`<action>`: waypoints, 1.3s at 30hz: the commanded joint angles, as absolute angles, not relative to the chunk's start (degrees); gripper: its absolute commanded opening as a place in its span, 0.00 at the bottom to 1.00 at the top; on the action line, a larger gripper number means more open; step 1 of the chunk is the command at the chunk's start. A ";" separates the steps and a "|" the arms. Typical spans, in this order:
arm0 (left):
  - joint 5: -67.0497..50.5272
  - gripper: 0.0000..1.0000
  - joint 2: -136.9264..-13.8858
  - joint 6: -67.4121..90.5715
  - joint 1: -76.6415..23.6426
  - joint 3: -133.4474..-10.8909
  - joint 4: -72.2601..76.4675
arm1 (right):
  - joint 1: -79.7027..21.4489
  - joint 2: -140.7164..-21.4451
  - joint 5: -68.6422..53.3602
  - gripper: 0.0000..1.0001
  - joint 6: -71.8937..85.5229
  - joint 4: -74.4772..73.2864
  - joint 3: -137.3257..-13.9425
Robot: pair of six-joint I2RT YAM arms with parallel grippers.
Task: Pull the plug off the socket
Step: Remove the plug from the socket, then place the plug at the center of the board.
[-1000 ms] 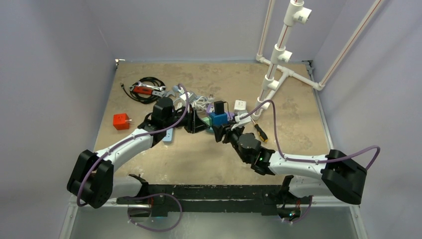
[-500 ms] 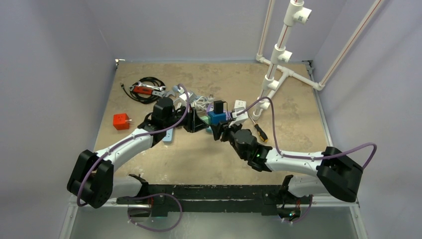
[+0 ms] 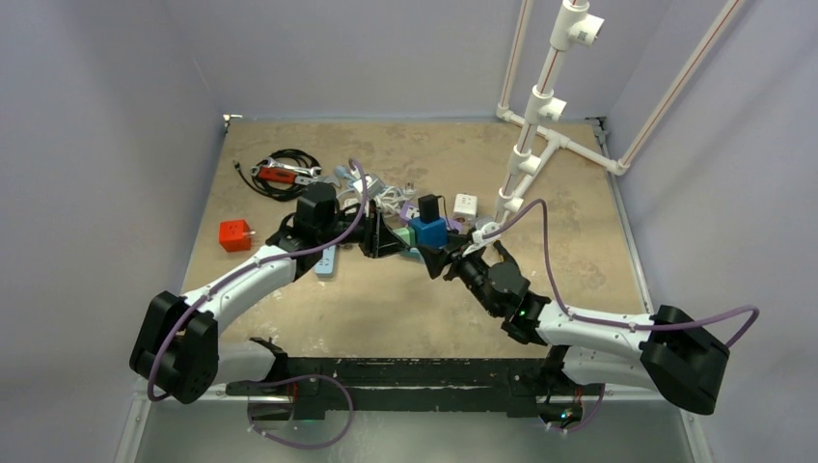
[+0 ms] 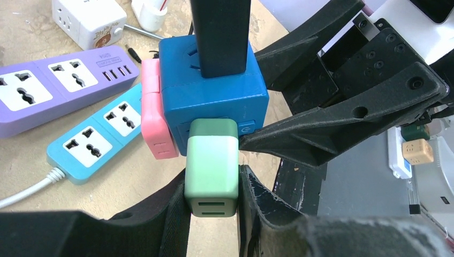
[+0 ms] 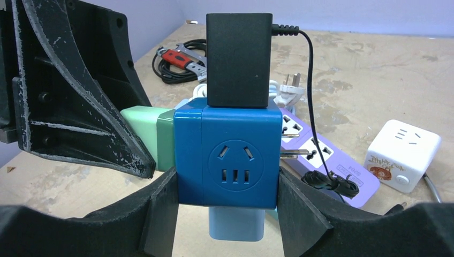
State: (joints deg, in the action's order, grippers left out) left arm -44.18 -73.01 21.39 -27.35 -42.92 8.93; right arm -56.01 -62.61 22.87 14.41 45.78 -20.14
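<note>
Top external view: blue socket cube (image 3: 427, 232) is over the middle of the worktop (image 3: 405, 309), right between the two arms.
Left jaws: pinched tight on the green plug (image 4: 211, 174), which is butted up against the cube's side face, so not out yet.
Right jaws: clamped on both flanks of the blue socket cube.
Also stuck in it: black adapter (image 5: 238, 59) on top, pink plug (image 4: 155, 115) on another face.
Lying nearby: purple strip (image 4: 48, 93), light-blue strip (image 4: 96, 142), white cube (image 5: 402, 155).
</note>
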 commanded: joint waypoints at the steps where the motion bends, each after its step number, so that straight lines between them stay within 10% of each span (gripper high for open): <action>1: -38.18 0.00 -72.56 18.16 -24.96 -43.89 7.26 | -55.90 -61.92 25.31 0.00 13.87 52.95 -23.31; 17: -32.38 0.00 -68.63 17.69 -28.56 -41.22 9.91 | -54.83 -73.50 34.87 0.00 22.14 39.05 -33.15; 39: -11.53 0.00 -86.34 16.51 -25.12 -50.61 -7.24 | -54.84 -54.50 32.83 0.00 13.64 50.58 -21.80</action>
